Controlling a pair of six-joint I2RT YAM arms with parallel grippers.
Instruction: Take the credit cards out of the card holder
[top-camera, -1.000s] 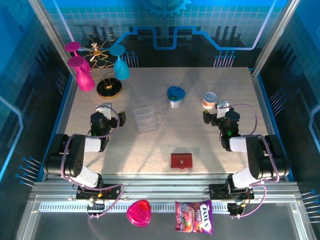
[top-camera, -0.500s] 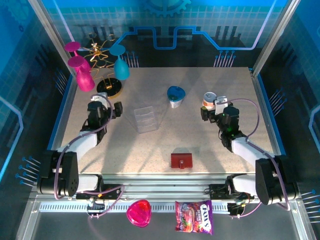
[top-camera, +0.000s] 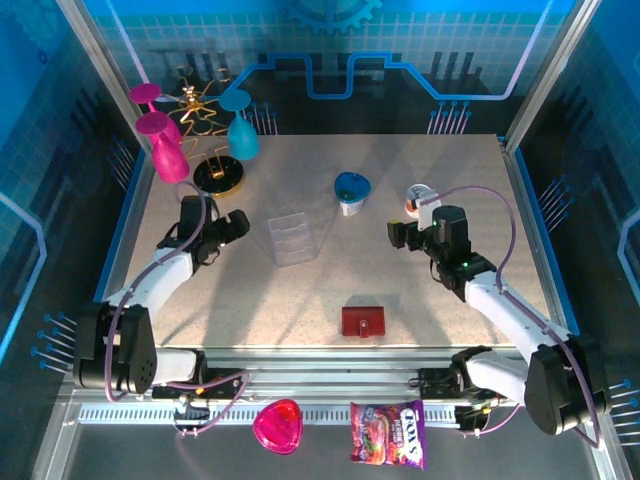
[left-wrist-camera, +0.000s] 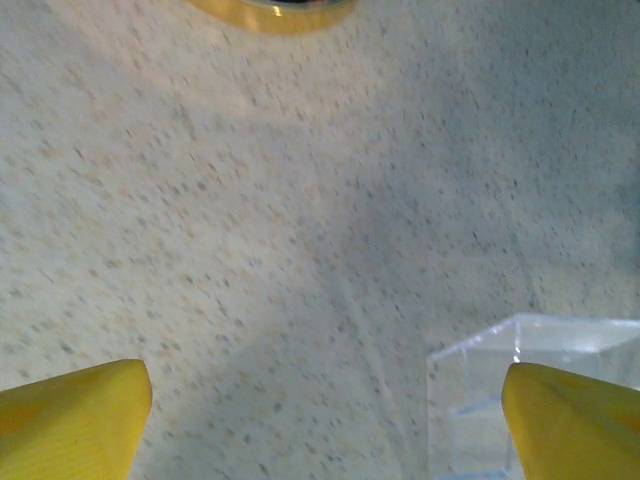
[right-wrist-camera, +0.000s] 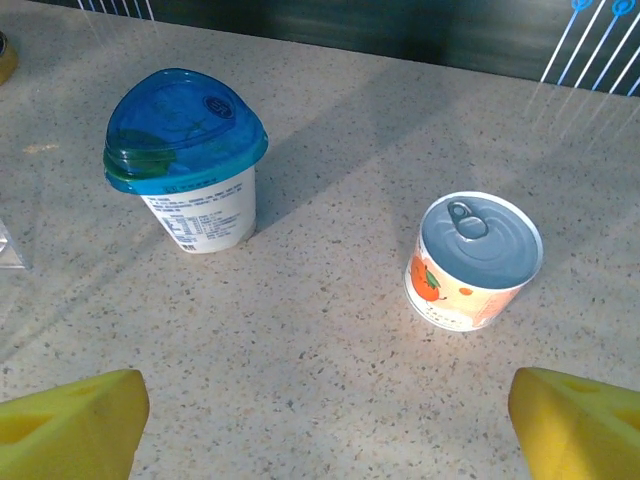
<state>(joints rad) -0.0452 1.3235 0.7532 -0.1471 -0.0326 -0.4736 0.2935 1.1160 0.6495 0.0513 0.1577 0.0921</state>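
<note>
Both arms have unfolded forward. From the closed, untouched card holder (top-camera: 363, 321), the left gripper (top-camera: 235, 225) sits at 10 o'clock and the right gripper (top-camera: 398, 235) at 1, both spread wide. Extraction has not begun.

colours in view

the bench (top-camera: 400, 270) is pale beige with grey flecks. the card holder (top-camera: 363, 321) is dark red. the tub (right-wrist-camera: 185, 160) is white with a blue lid; the can (right-wrist-camera: 472, 262) shows a silver top and orange print.
</note>
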